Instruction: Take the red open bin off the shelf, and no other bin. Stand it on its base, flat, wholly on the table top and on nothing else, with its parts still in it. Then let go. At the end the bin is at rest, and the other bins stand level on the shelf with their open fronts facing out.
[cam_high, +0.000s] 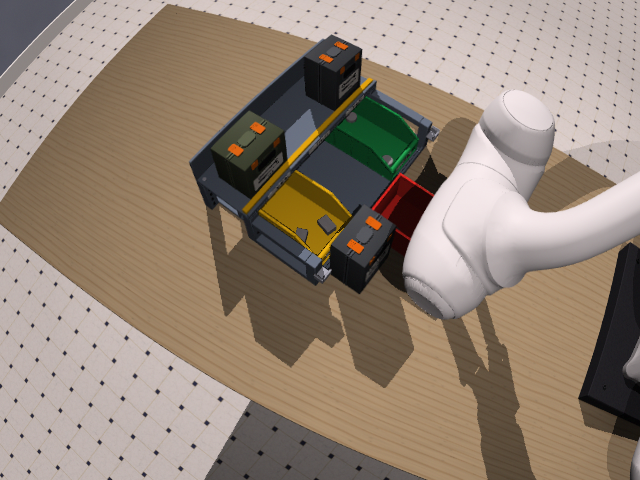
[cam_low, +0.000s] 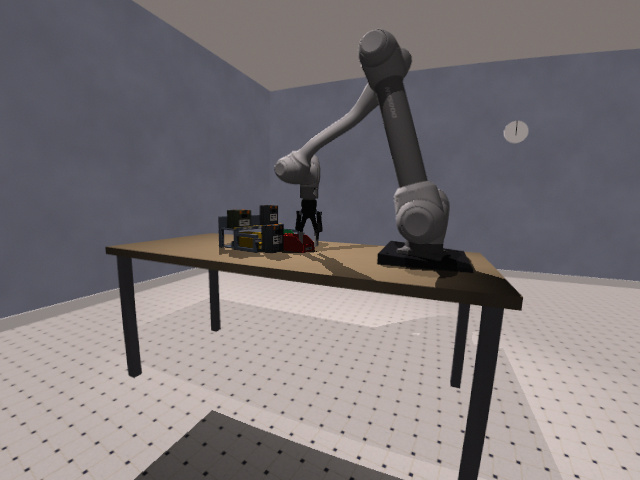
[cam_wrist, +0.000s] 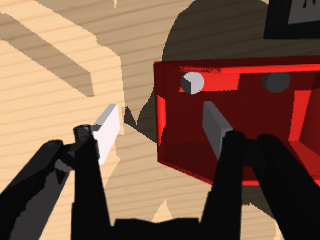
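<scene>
While spread wide with the gripper (cam_low: 309, 240) (cam_wrist: 160, 115), holding nothing, reaching down astride an end wall of the red bin (cam_high: 397, 198) (cam_low: 297, 243) (cam_wrist: 250, 115). To be seen upright on the table top (cam_high: 129, 155) (cam_low: 356, 266) (cam_wrist: 40, 100), right of the shelf (cam_high: 247, 111) (cam_low: 221, 237) and beside a dark box (cam_high: 361, 249) (cam_low: 272, 238) (cam_wrist: 295, 20), with two round parts (cam_wrist: 192, 82) inside. Farther left, on the shelf: a yellow bin (cam_high: 305, 206) (cam_low: 248, 241) and, at the far side, a green one (cam_high: 374, 135) (cam_low: 289, 230).

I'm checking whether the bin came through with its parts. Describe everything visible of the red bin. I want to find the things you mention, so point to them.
The red bin (cam_high: 391, 198) (cam_low: 294, 242) (cam_wrist: 250, 120) is an open-topped, plastic-looking box with slanting side edges. It stands upright on the table top (cam_high: 465, 361) (cam_low: 191, 255) (cam_wrist: 30, 150), with two round grey parts (cam_wrist: 192, 82) inside. The open gripper (cam_low: 309, 238) (cam_wrist: 160, 115) straddles one end wall, apparently without gripping.
</scene>
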